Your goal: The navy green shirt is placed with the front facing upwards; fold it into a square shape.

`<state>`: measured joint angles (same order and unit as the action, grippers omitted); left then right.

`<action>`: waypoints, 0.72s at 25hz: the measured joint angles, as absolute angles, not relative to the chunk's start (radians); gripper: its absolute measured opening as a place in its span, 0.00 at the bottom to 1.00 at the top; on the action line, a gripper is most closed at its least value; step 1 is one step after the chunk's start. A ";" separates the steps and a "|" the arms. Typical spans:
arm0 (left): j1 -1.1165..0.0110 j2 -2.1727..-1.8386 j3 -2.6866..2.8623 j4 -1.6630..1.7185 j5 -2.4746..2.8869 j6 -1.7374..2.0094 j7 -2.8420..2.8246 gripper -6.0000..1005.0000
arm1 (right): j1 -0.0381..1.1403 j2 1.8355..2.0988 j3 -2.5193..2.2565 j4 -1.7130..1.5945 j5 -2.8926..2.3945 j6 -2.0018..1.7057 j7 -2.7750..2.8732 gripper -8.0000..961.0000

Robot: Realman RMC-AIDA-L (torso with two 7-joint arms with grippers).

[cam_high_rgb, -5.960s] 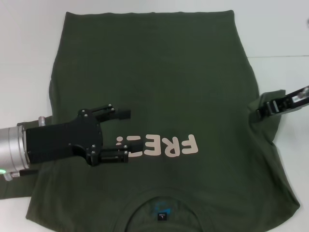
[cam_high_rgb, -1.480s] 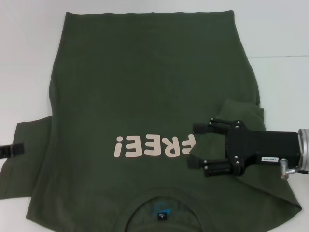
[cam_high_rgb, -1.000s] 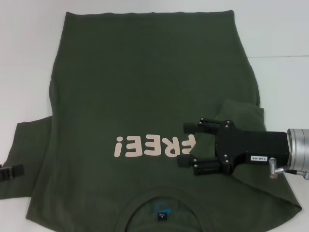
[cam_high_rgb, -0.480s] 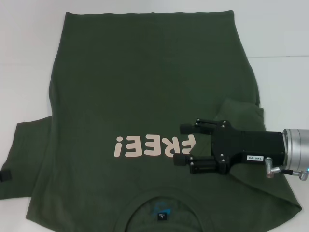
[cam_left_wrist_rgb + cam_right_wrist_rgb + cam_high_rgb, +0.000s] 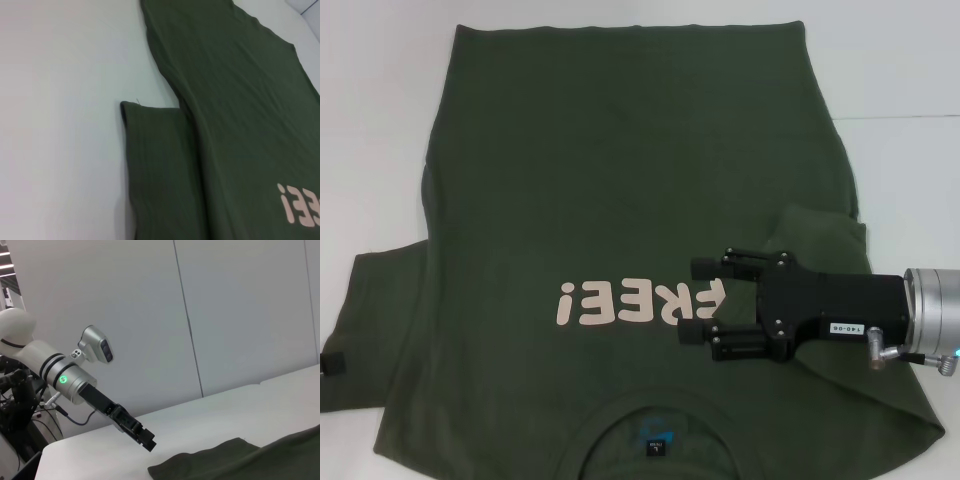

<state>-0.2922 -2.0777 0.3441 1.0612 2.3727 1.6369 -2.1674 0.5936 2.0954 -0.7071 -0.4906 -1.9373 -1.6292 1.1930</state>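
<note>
Right gripper (image 5: 704,298) jaws apart, nothing between them, tips hovering at the right end of the pink print (image 5: 640,301), pointing toward the robot's left. Its black body lies over the right sleeve (image 5: 825,235), which is folded in onto the shirt body; contact with the cloth can't be judged.

Navy green shirt (image 5: 630,170) lies flat on the white desk (image 5: 380,120), front up, collar and neck label (image 5: 657,447) nearest the robot, hem far. Long axis runs away from the robot; right jaws sit across it.

Left sleeve (image 5: 380,320) lies spread flat on the desk, out to the robot's left, well apart from the right jaws. Left gripper (image 5: 142,437) is at that sleeve's outer edge, only a black tip (image 5: 332,365) showing in the head view; jaw state can't be told. The left arm is nearer that sleeve, so folding it in looks like the left arm's job, moving toward the print.
</note>
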 joint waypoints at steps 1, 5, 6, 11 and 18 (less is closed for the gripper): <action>-0.293 -2.078 0.345 1.061 2.375 1.630 -2.171 0.85 | 0.594 2.095 -0.708 -0.490 -1.937 -1.629 1.196 0.90; -0.298 -2.077 0.349 1.060 2.400 1.613 -2.192 0.85 | 0.594 2.095 -0.708 -0.490 -1.937 -1.624 1.203 0.90; -0.299 -2.077 0.349 1.060 2.406 1.612 -2.196 0.85 | 0.594 2.095 -0.708 -0.489 -1.937 -1.623 1.203 0.90; -0.299 -2.078 0.353 1.060 2.420 1.600 -2.225 0.85 | 0.594 2.095 -0.708 -0.487 -1.937 -1.623 1.204 0.90; -0.317 -2.081 0.353 1.058 2.459 1.596 -2.249 0.85 | 0.594 2.095 -0.707 -0.487 -1.937 -1.622 1.204 0.90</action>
<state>-0.3174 -2.0810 0.3529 1.0584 2.4593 1.5961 -2.2490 0.5936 2.0954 -0.7071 -0.4874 -1.9375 -1.6218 1.2042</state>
